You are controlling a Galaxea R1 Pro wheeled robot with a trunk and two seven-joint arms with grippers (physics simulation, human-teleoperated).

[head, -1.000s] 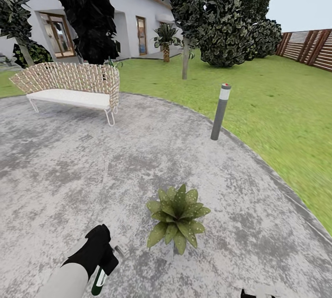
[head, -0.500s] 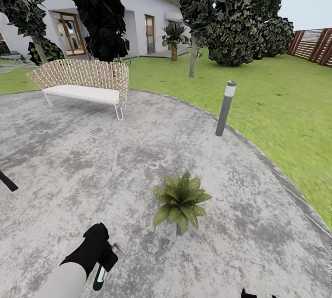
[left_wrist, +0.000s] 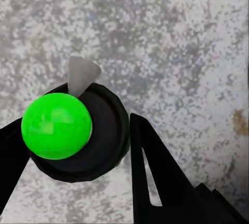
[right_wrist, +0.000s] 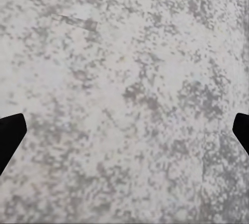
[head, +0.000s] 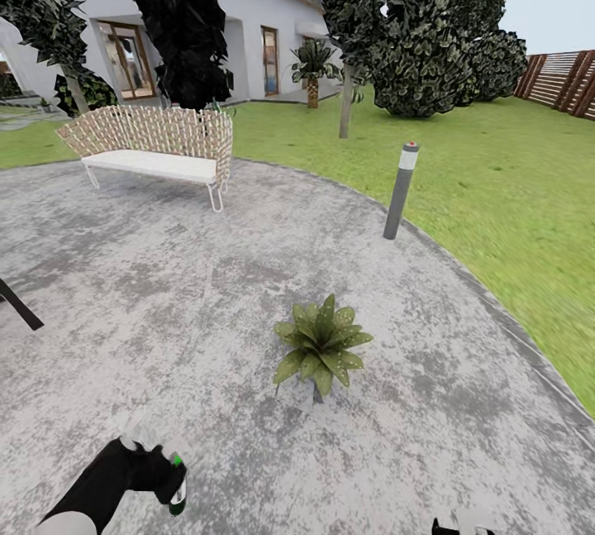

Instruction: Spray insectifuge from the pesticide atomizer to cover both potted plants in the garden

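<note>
Far left on the grey mottled patio (head: 165, 287), a dark slanted leg (head: 18, 305) pokes in at the edge. Low down on that side the left gripper (head: 161, 475) hangs over the paving, clenched around the pesticide atomizer (head: 178, 492), a dark bottle with a bright green top; from the left wrist camera the black fingers (left_wrist: 155, 167) flank the atomizer's black collar and green ball cap, with a pale nozzle pointing away over the stone. Behind, at the patio's back edge, stands a woven wicker bench (head: 153, 146) with a white seat, in front of dark trees and a white house (head: 248, 22). Towards the middle, one potted plant (head: 321, 343), a low rosette of pointed green leaves, sits on the paving ahead of the atomizer and well apart from it. Further right a grey bollard light (head: 400, 190) stands at the patio rim, then the lawn (head: 512, 212) and a brown slatted fence (head: 562, 84). The right gripper (right_wrist: 124, 130) hovers over bare stone, its dark fingertips (right_wrist: 10, 130) spread wide, holding nothing.
</note>
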